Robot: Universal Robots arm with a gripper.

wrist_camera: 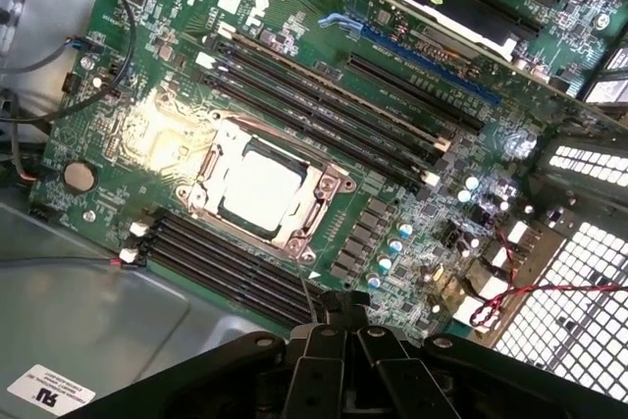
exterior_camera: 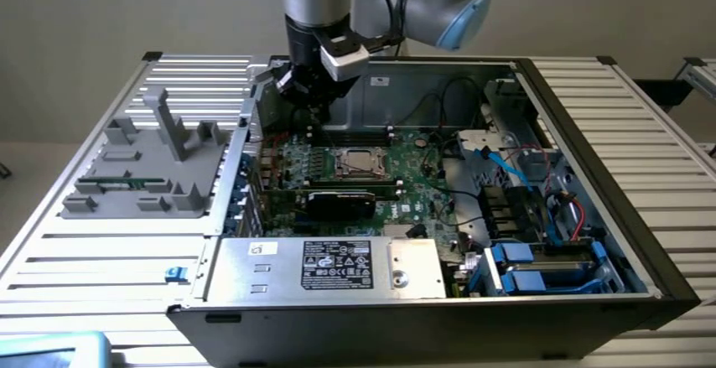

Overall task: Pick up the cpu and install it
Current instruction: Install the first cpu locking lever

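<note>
Cpu [wrist_camera: 263, 183] installation, late stage. A slatted tabletop [exterior_camera: 626, 133] carries an open computer case [exterior_camera: 425, 326] lying on its side, with a grey fixture [exterior_camera: 140, 167] beside it on the exterior view's left. Inside the case, a silver power supply box [exterior_camera: 324, 263] with a white label sits against the near wall, and the green motherboard [exterior_camera: 420, 188] lies behind it. A black graphics card [exterior_camera: 341, 202] stands between that box and the socket [exterior_camera: 360, 162]. In the wrist view, rows of memory slots [wrist_camera: 324, 85] flank the metal-framed socket on two sides. The cpu, a bright silver square, lies flat inside the socket frame and appears squarely seated. The end effector [exterior_camera: 313, 112] hangs over the motherboard at the far side of the socket, apart from it. Its fingers [wrist_camera: 314, 360] are pressed together and grip nothing. Judged from this layout, pick-up and placement are done. Whether the retention frame is latched over the chip cannot be told, so locking may be all that is left.
</note>
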